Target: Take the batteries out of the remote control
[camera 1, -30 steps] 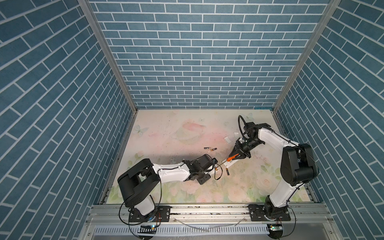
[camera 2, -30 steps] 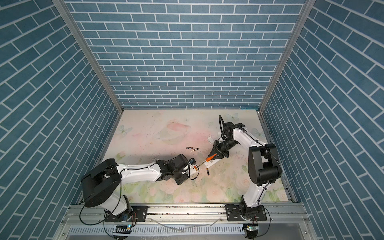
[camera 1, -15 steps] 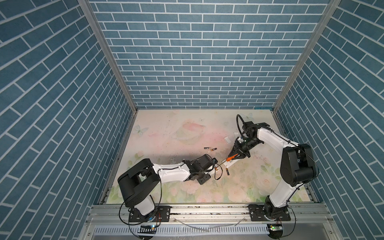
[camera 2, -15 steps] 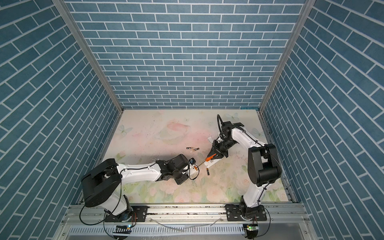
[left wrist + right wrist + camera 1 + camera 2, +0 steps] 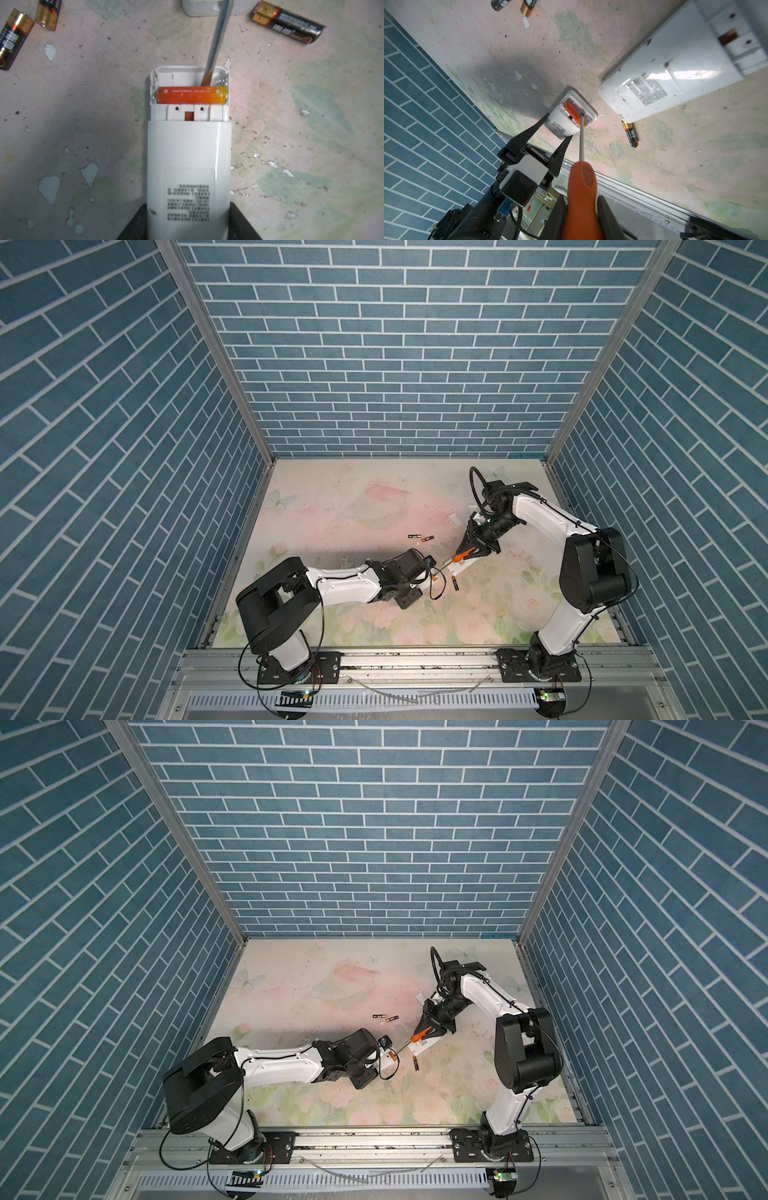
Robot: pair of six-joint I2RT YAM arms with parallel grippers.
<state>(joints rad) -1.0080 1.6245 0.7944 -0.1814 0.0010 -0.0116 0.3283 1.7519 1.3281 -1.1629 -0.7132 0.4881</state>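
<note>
One orange battery (image 5: 191,98) crosswise in the open bay of the white remote (image 5: 189,158), mid-width toward the table (image 5: 332,497)'s front edge. Screwdriver (image 5: 581,187) tip in the bay right at its side. Left gripper (image 5: 557,129) clamped on that remote; right gripper (image 5: 582,205) pinching the screwdriver's orange handle. Three black batteries (image 5: 288,22) loose nearby, one beside a second remote (image 5: 670,68).

One battery (image 5: 191,97) in remote (image 5: 189,149) compartment; screwdriver (image 5: 216,41) tip beside it; three batteries (image 5: 288,22) on mat (image 5: 83,108).
</note>
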